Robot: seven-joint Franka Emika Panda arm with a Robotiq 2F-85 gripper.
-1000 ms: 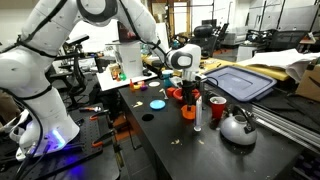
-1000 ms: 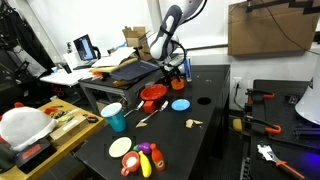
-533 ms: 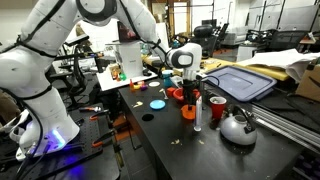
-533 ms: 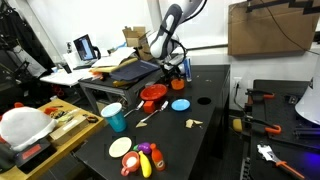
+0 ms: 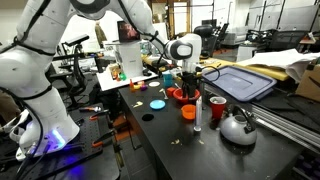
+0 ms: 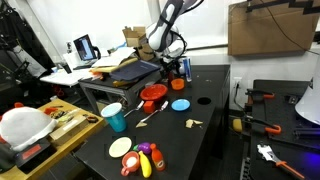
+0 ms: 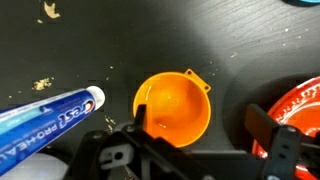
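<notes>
My gripper (image 7: 198, 128) is open and empty. It hangs above an orange cup (image 7: 173, 108) that stands upright on the black table. The left finger is over the cup's rim and the right finger is beside the cup, not touching it. A white and blue Crest toothpaste tube (image 7: 50, 120) stands just left of the cup. A red bowl (image 7: 295, 110) is at the right edge. In an exterior view the gripper (image 5: 188, 86) is above the orange cup (image 5: 187, 110), with the red bowl (image 5: 177, 95) behind. The gripper also shows in the second exterior view (image 6: 173, 62).
A blue plate (image 5: 157, 103), a red cup (image 5: 217, 108) and a silver kettle (image 5: 238, 126) stand around the cup. A dark tray (image 5: 240, 82) lies behind. A teal cup (image 6: 114, 117), a plate and toy food (image 6: 135, 155) sit at the near end.
My gripper has risen straight up from just above the orange cup. The cup and the other objects have not moved.
</notes>
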